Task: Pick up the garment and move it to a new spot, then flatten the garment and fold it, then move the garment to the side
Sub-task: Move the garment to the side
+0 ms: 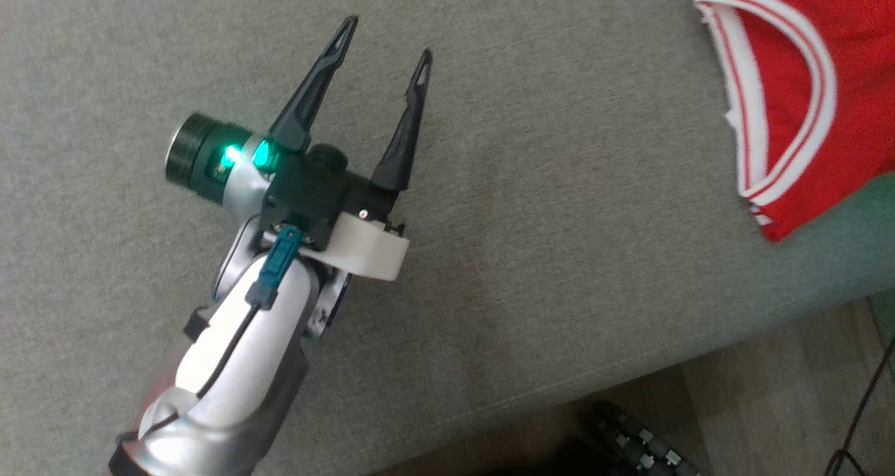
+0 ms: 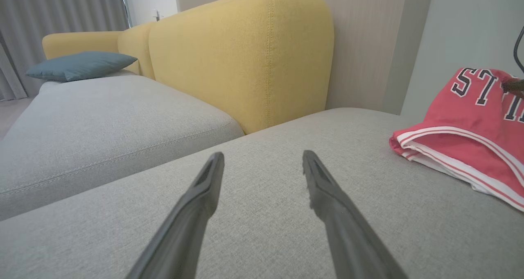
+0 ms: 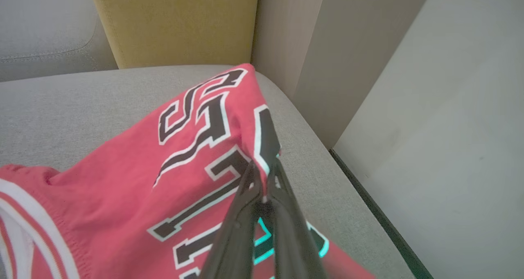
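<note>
Head view looks steeply down on the grey fabric sofa seat point(image 1: 559, 182); both wrist views skim low across it, all sharing the red lettered jersey point(image 2: 458, 119)

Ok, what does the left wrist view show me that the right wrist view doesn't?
Left wrist view adds: the left gripper, open above the grey cushion, and a blue pillow on the far seat. Right wrist view adds: the right gripper, shut on a raised fold of the red jersey. Shared: the red jersey with its lettering, the grey cushion, the yellow backrest.
</note>
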You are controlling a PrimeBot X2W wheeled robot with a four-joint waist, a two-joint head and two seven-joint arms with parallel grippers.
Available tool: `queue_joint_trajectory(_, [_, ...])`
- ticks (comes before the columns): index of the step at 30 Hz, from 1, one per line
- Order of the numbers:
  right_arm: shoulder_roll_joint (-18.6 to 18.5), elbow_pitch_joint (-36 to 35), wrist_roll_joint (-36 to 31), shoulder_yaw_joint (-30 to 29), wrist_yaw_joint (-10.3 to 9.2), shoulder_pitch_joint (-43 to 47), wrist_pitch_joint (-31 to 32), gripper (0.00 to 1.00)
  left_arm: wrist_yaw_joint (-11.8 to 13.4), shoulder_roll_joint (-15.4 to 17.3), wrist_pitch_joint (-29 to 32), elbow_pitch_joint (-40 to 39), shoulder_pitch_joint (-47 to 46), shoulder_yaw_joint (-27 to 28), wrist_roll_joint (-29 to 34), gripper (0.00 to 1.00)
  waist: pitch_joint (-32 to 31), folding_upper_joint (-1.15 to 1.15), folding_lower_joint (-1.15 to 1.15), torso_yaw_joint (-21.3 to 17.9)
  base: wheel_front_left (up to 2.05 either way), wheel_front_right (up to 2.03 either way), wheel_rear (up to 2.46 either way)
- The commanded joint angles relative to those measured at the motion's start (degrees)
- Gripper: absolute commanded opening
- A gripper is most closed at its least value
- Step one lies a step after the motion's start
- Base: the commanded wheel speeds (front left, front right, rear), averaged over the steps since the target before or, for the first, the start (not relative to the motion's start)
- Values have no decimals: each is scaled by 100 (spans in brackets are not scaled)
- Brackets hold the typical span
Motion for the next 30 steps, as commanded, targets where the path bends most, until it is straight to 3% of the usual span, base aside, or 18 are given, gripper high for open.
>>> queue_joint_trajectory(1, [-253,-80,-52,-66,37,-57,-103,0,-24,0,-11,-192,-181,103,59,100,156,0,0,75,0,0,0])
queue_joint_trajectory(2, [-254,-26,-85,-108,37,-79,-160,14,-36,-6,-17,-183,-222,86,64,100,207,0,0,100,0,0,0])
queue_joint_trajectory(4, [-254,89,-222,-222,37,-110,-360,68,-60,-16,-33,-151,-290,57,65,100,274,0,0,153,0,0,0])
queue_joint_trajectory(5, [-240,174,-282,-277,37,-105,-418,100,-72,-23,-41,-129,-317,44,58,100,291,0,0,183,0,0,0])
queue_joint_trajectory(12, [-70,522,-610,-617,37,59,-931,100,-3,-53,-101,4,-271,68,-43,100,138,0,0,330,0,0,0])
queue_joint_trajectory(19, [177,352,-886,-641,37,505,-1555,100,143,-54,-125,60,63,164,-204,100,-337,0,0,416,0,0,0])
queue_joint_trajectory(30, [1576,-1648,-1459,-270,37,2064,-1664,100,534,-10,-129,-164,1089,581,-554,100,-1449,0,0,770,0,0,0])
